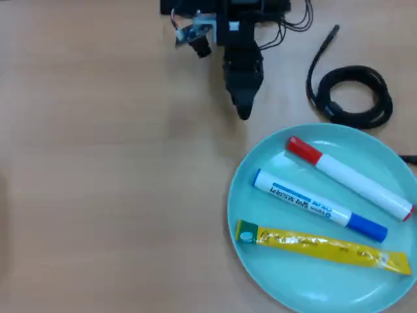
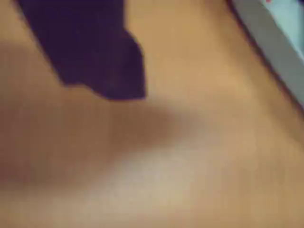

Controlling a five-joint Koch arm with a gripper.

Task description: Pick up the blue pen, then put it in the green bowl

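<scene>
In the overhead view the blue pen (image 1: 319, 207), a white marker with a blue cap, lies inside the pale green bowl (image 1: 260, 261) at the lower right, between a red-capped marker (image 1: 348, 176) and a yellow sachet tube (image 1: 326, 246). My black gripper (image 1: 244, 112) hangs near the top centre, pointing down at the table, above and left of the bowl's rim, empty. Its jaws look pressed together in a single point. The wrist view is blurred: a dark jaw (image 2: 95, 52) over the wooden table, with the bowl's rim (image 2: 280, 42) at the top right.
A coiled black cable (image 1: 355, 94) lies on the table at the upper right, just beyond the bowl. The arm's base and wires (image 1: 228, 16) sit at the top edge. The wooden table (image 1: 98, 182) stretches left of the bowl.
</scene>
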